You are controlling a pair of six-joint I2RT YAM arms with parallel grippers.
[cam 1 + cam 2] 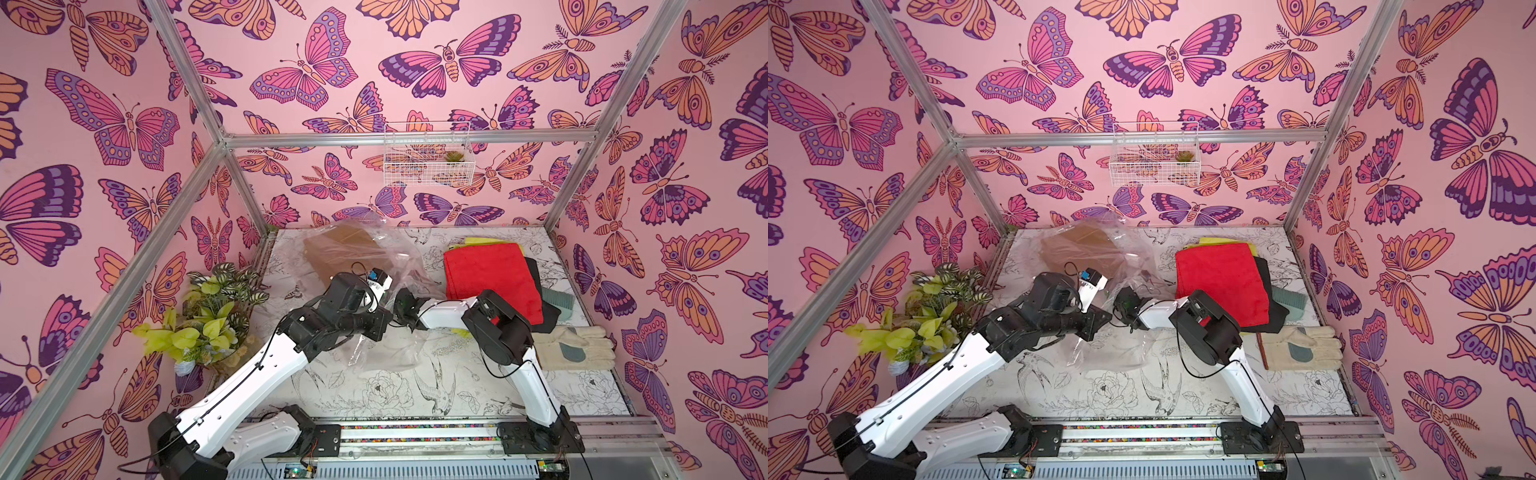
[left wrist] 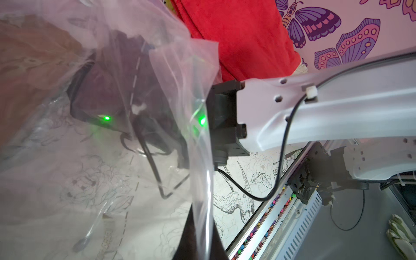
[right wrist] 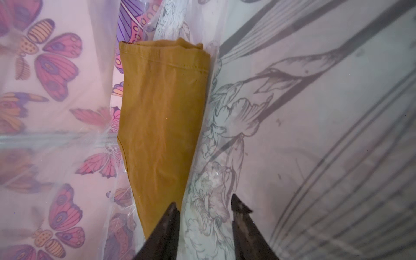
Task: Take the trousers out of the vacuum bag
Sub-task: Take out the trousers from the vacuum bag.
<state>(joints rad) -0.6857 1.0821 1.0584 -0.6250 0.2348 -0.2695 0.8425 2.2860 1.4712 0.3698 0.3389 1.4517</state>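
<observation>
Pink butterfly-papered enclosure; bird-print tabletop (image 1: 374,399). One leafy green artificial plant (image 1: 208,316) at left. One crinkly clear plastic vacuum bag (image 1: 395,249) left of centre, one folded mustard-brown trousers (image 3: 162,117) inside. Left end effector (image 2: 198,229) clamped on bag film. Right end effector (image 3: 203,199) inside the bag, jaws apart, near that garment's end. Right: four stacked folded trousers: red pair (image 1: 490,274) on top, yellow pair (image 1: 478,242), black pair (image 1: 534,270), teal pair (image 1: 559,297).

Leafy plant (image 1: 208,316) on my left, by the table (image 1: 415,390) edge. Pale work gloves (image 1: 573,347) on my right. Wire basket (image 1: 415,176) on the far wall (image 1: 365,104), small succulent (image 1: 451,156) inside.
</observation>
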